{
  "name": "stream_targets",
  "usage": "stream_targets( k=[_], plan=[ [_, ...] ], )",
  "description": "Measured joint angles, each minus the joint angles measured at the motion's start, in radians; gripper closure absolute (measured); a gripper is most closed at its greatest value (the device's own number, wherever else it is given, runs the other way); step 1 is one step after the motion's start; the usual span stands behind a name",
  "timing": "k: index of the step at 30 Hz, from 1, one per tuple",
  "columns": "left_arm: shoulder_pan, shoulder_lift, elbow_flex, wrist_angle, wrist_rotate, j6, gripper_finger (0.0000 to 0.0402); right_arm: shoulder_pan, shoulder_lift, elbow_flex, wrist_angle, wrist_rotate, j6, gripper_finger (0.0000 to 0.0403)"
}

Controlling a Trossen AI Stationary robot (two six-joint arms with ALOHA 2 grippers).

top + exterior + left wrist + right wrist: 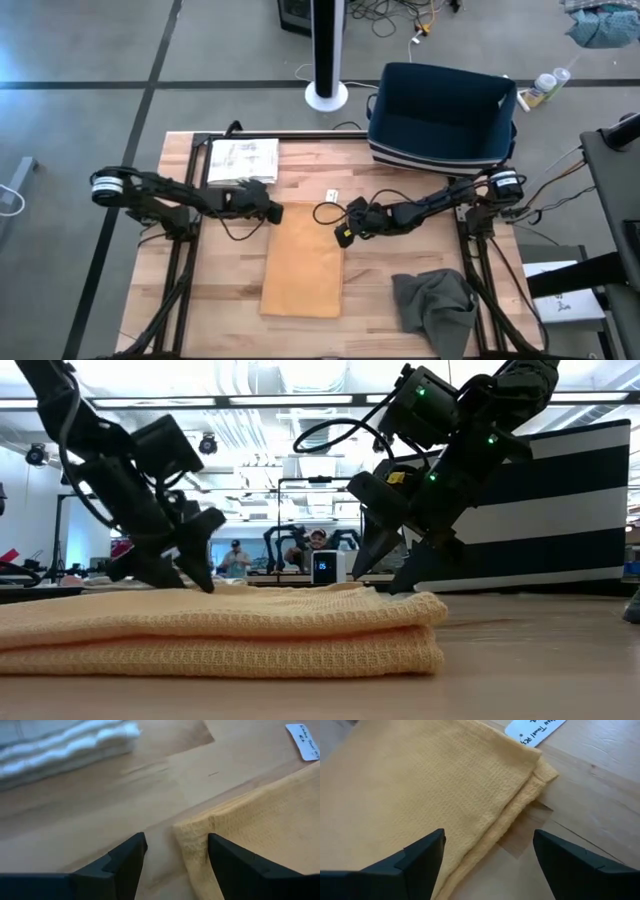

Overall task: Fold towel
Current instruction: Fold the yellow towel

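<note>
At centre frame from above, a folded yellow towel (303,262) lies flat on the wooden counter (200,300). Left pincer (270,212) and right pincer (343,236) sit at its two upper corners, both spread open and empty. A fold looks just released; next likely calls for regripping an edge.
</note>
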Motion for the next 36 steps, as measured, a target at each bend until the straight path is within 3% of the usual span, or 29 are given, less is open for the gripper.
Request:
stream_targets(
  k=[8,11,17,23,27,32,36],
  plan=[
    [-0.006,0.14,0.005,0.159,-0.038,0.139,0.0218,-0.002,-0.011,0.0,-0.057,0.016,0.04,0.0102],
    [-0.005,0.167,0.005,0.159,-0.048,0.139,0.0261,-0.021,-0.045,0.001,-0.123,0.075,0.081,0.0092],
    [-0.005,0.188,0.0,0.195,-0.065,0.136,0.0385,-0.063,-0.045,-0.001,-0.109,0.058,0.096,0.0074],
    [-0.006,0.182,-0.003,0.204,-0.06,0.163,0.0374,-0.11,0.051,0.0,0.057,0.004,0.089,0.0083],
    [-0.006,0.181,-0.003,0.198,-0.059,0.17,0.0391,-0.144,0.103,0.007,0.137,-0.056,0.089,0.0103],
    [-0.006,0.179,-0.003,0.195,-0.059,0.148,0.0391,-0.152,0.114,0.007,0.128,-0.068,0.08,0.0153],
    [-0.006,0.162,-0.003,0.185,-0.05,0.156,0.0391,-0.158,0.117,0.014,0.137,-0.069,0.037,0.0222]
  ],
)
